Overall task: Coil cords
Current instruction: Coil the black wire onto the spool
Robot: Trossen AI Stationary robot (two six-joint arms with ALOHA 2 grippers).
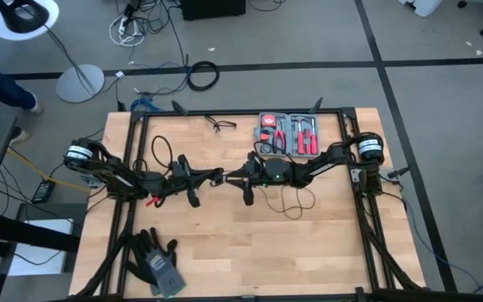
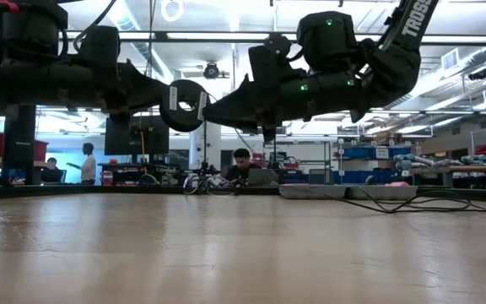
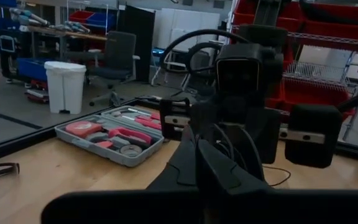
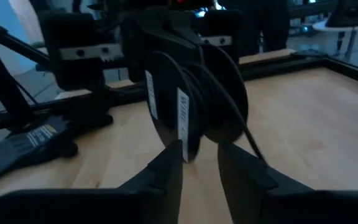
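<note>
The cords' round black puck (image 2: pixel 184 105), with a pale centre, hangs above the table's middle, and my left gripper (image 1: pixel 215 178) is shut on it. The right wrist view shows the puck (image 4: pixel 194 106) edge-on, with thin black cord wound on it. A strand (image 4: pixel 252 144) runs down off it. The rest of the cord (image 1: pixel 290 204) lies in loose loops on the wood right of centre. My right gripper (image 4: pixel 201 155) faces the left one. It is open, with one fingertip on either side of the puck's near rim. My left gripper pinches the puck between its two fingers at the side nearest the table's left (image 2: pixel 172 100), coming in level from the left. The puck stands on edge, lifted clear of the table, with cord trailing from it. My right gripper's finger (image 4: pixel 169 163) stands right at the puck's rim (image 4: pixel 183 146); whether it touches I cannot tell.
An open grey case of red-handled tools (image 1: pixel 289 134) lies at the far right. A small glasses-like wire item (image 1: pixel 219 124) is at the far edge and dark gloves (image 1: pixel 159 260) are at the near left. A black frame (image 1: pixel 132 151) borders the table.
</note>
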